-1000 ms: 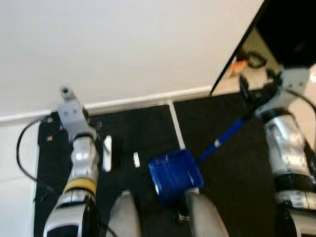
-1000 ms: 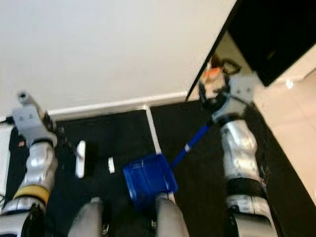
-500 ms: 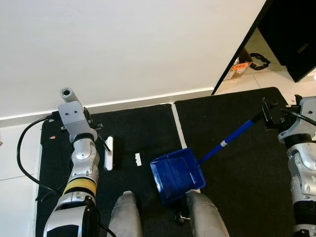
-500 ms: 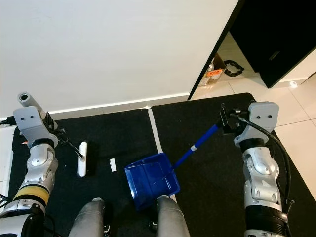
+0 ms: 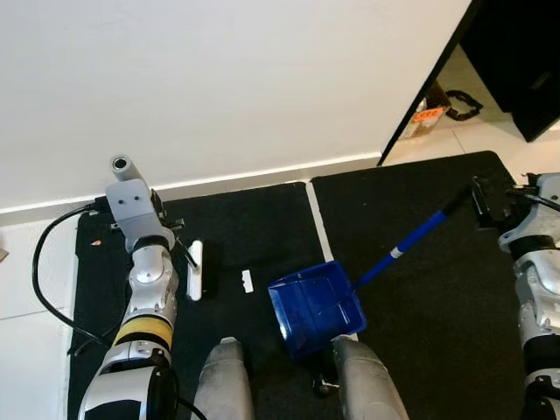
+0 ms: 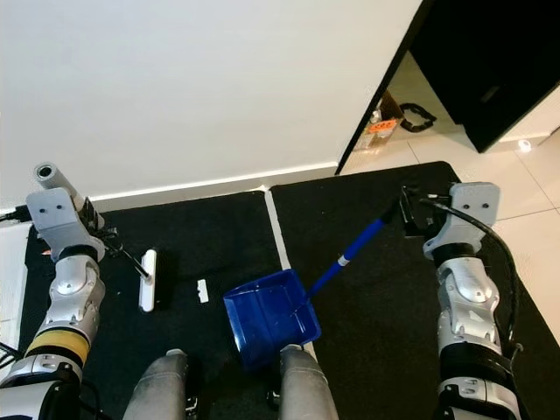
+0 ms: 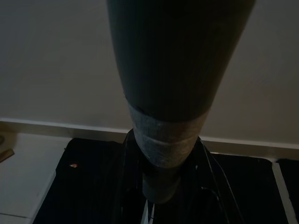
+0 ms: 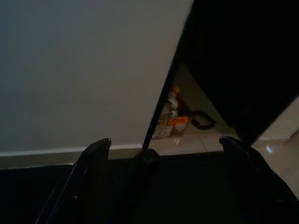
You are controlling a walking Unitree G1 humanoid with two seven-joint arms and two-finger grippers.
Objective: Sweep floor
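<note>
Right gripper (image 6: 409, 213) open around blue dustpan (image 6: 269, 317) handle; pan rests on black mat (image 6: 219, 236) below-left of it. Left gripper (image 5: 166, 236) grips the brush (image 5: 195, 270); white scrap (image 5: 247, 281) just beside.

Black mat (image 5: 254, 236) lies open between the brush head (image 5: 194, 270) and the wall (image 5: 219, 79), and around the white scrap (image 5: 247, 281) just beside the brush. The blue dustpan (image 5: 315, 304) sits at the robot's feet (image 5: 289, 385), blocking the mat's middle; its handle (image 5: 411, 245) slants up across the right mat to the right pincer (image 5: 481, 203). A cable (image 5: 48, 280) loops left of the left arm (image 5: 144, 289). A dark cabinet (image 5: 516, 61) closes the far right corner
</note>
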